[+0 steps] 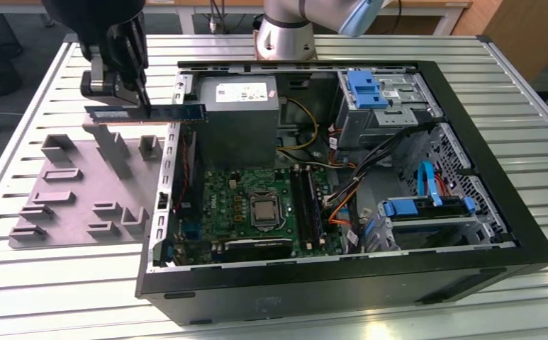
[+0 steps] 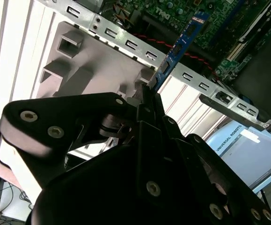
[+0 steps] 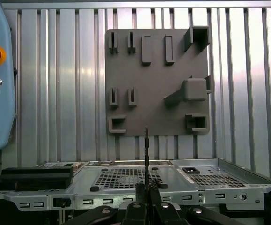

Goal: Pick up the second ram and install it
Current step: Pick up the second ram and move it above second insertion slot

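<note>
Clenched on the second ram [image 1: 151, 113], the gripper [image 1: 143, 105] hangs at ten o'clock in the exterior view, its black fingers [image 2: 154, 110] pinching the stick near its middle. The blue-green board lies level and on edge in the air, clear of everything beneath it. Just below it sits the grey fixture plate [image 1: 84, 202] with its raised blocks. One end of the stick reaches over the side wall of the open computer case [image 1: 349, 283]. Further in, toward five o'clock from the gripper, the green motherboard [image 1: 231, 191] lies flat, and its long black memory slots [image 1: 307, 205] are well apart from the stick. The grey power supply [image 1: 236, 106] stands at three o'clock from the gripper. Blue drive caddies [image 1: 364, 88] sit beyond, inside the computer case.
</note>
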